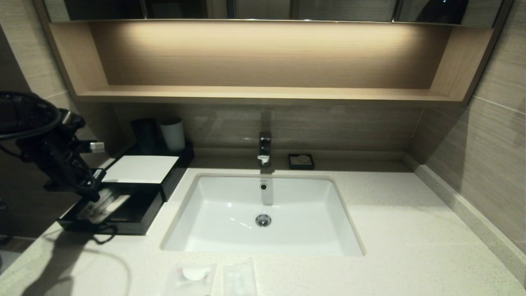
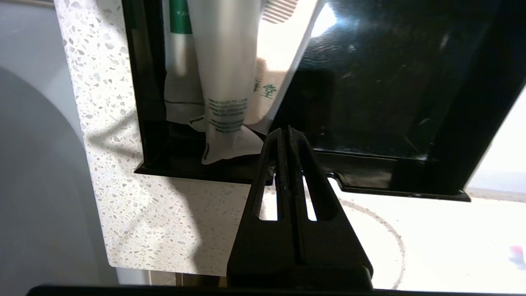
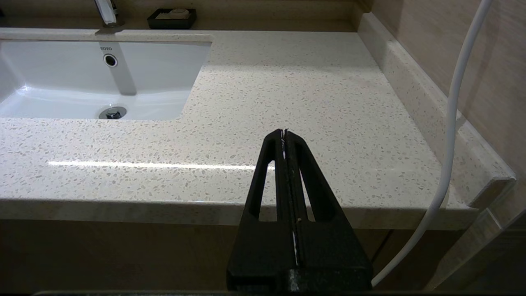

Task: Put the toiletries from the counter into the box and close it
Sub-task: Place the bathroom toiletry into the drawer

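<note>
Your head view shows the left gripper hanging over the pulled-out drawer of the black box, at the left end of the counter. The right arm does not appear there at all; only its own wrist camera shows the right gripper, fingers pressed together and holding nothing, parked off the front edge of the counter to the right of the sink.

Your left wrist camera looks straight into the drawer: the left gripper has its fingers closed flat on each other, empty, with the tips just at the drawer's front rim. Inside lie plastic-wrapped packets, bunched at one side; the rest of the drawer floor is bare glossy black. A comb's teeth show through one wrapper.

Two packets remain on the counter in front of the sink, at the near edge of the head view: a squarish packet with a white disc, and beside it a small rectangular packet.

Green characters are printed on one wrapper in the drawer, ending in 堂, and a block of fine print is too small to read. The sink wall reads TOTO.
</note>
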Tool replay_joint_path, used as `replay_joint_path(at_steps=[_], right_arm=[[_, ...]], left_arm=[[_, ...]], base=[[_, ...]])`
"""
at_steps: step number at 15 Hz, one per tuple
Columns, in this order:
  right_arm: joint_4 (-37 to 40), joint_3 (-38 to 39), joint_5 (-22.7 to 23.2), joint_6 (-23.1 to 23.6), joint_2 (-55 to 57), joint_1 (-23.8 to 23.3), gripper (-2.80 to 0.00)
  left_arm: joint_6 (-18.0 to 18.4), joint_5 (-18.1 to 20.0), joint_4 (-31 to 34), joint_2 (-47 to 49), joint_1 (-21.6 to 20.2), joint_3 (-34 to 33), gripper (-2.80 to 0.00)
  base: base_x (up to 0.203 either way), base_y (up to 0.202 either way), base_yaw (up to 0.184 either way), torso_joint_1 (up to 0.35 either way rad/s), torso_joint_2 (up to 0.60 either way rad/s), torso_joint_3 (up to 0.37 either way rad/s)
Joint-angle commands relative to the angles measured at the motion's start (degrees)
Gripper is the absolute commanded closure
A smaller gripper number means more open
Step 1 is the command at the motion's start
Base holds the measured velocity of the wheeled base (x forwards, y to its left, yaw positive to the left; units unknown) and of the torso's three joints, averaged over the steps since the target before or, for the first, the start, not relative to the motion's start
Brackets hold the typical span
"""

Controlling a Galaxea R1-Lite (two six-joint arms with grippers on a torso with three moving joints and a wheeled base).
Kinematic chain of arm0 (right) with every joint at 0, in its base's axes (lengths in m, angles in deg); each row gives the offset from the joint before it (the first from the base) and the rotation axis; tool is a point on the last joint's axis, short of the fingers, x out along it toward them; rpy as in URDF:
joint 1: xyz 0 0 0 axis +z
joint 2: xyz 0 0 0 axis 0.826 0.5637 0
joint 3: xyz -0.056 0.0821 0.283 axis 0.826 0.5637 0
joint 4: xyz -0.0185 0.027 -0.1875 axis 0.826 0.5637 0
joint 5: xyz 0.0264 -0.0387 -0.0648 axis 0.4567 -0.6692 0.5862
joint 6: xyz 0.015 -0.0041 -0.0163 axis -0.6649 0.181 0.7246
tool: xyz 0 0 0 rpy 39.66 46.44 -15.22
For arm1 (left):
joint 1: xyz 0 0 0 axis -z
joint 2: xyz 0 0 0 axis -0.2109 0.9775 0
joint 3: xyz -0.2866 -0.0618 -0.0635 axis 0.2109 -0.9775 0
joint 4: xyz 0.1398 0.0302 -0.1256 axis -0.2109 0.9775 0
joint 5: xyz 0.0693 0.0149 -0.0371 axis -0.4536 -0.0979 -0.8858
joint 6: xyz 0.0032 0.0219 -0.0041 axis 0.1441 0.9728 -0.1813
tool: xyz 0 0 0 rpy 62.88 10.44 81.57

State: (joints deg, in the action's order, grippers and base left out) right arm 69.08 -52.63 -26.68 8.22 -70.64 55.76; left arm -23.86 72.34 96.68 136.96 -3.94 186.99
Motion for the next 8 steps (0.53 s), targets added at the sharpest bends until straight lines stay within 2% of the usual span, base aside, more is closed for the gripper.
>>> replay_joint_path(at_steps=[1, 8], right_arm=[[-0.01, 0.09, 0.02, 0.02, 0.0, 0.01, 0.0], [-0.01, 0.09, 0.02, 0.0, 0.0, 0.01, 0.0]], left_arm=[[-0.24, -0.69, 0.36, 1.45, -0.14, 0.01, 0.0], [-0.52, -1.19, 1.72, 0.06, -0.25, 0.01, 0.0]], base=[[0.0, 0.0, 0.0, 0.0, 0.0, 0.0], [0.0, 0.0, 0.0, 0.0, 0.0, 0.0]])
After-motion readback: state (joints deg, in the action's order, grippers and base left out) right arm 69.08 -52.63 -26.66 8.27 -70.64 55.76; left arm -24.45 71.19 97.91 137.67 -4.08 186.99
